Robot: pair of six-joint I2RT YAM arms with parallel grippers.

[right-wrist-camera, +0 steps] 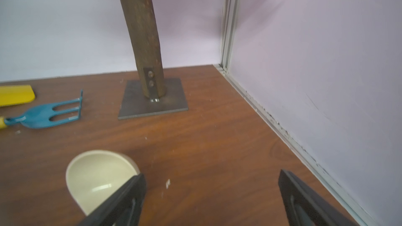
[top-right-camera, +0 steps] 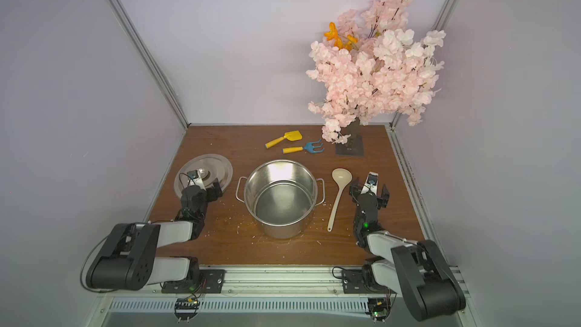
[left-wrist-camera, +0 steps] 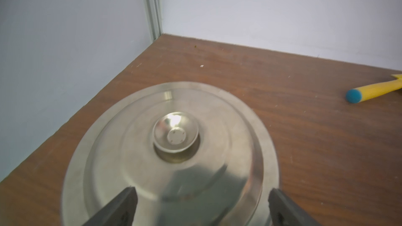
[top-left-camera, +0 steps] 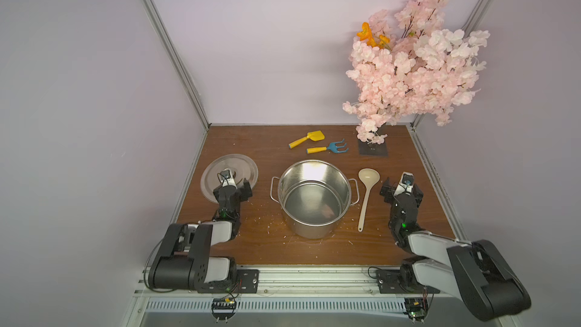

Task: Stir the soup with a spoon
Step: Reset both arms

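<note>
The spoon (top-left-camera: 365, 199) lies flat on the table (top-left-camera: 251, 246), bowl upward, just to the right of the pot (top-left-camera: 314, 229) and not touching it. Its long axis runs front to back alongside the pot. The round bowl points toward the back wall, and the thin handle points toward the robot, its tip leaning slightly toward the pot.

The right gripper (top-left-camera: 402, 190) is beyond the spoon from the pot, about level with the spoon's bowl. Its 2 fingers are spread wide and hold nothing. In the right wrist view the spoon's bowl sits beside 1 finger (right-wrist-camera: 121, 196), outside the gap.

The left gripper (top-left-camera: 231, 185) is on the pot's other side, above the lid (top-left-camera: 210, 171), also spread wide and empty.

The right arm is clearly nearer. I judge it must shift toward the pot and draw back along the handle, with the fingers set across that thin handle. No soup can be made out in the pot, only shiny steel.
</note>
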